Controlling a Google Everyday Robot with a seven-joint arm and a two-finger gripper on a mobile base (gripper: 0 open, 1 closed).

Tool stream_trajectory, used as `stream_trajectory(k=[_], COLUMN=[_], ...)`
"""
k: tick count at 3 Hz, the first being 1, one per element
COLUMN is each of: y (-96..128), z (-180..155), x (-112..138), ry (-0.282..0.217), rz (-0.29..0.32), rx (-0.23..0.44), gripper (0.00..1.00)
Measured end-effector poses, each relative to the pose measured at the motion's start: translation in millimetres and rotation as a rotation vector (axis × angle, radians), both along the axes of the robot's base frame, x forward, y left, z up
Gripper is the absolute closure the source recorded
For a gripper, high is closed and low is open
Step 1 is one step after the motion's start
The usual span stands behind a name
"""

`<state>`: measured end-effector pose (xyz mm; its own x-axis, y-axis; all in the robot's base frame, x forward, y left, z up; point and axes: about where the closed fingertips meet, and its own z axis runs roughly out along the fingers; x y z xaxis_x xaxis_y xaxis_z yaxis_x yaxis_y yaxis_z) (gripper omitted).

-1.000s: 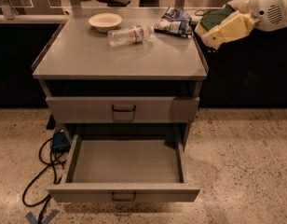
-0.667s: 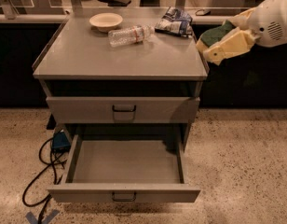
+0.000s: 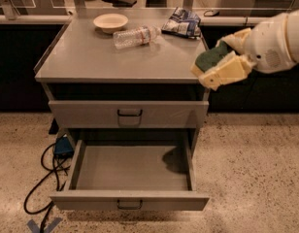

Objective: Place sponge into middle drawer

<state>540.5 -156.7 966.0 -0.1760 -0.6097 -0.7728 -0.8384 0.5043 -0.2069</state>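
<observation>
Dim warm light from above, brightest on the tool (image 3: 213, 64) at right.

A grey metal table (image 3: 91, 57) with drawers fills the centre of the frame. Toward the back of its top lie a shallow cream bowl (image 3: 110, 21), a clear plastic bottle (image 3: 136, 36) on its side, and a blue-and-white foil snack bag (image 3: 182, 22). At right, just off the table's front corner, the gripper (image 3: 218, 63) clamps a green-and-yellow sponge (image 3: 209, 57).

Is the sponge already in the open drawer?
No, the sponge is held in the gripper beside the cabinet top's right edge, above the open drawer.
</observation>
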Motion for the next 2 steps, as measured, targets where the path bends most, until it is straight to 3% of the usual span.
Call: stream_trajectory(k=[1,2], y=[6.5,15.6], z=[-70.8,-105.9], x=[-24.6,-40.6], ry=[0.046,0.113], rz=[0.015,0.037], rx=[-0.024,-0.038], gripper=[1.00,1.00])
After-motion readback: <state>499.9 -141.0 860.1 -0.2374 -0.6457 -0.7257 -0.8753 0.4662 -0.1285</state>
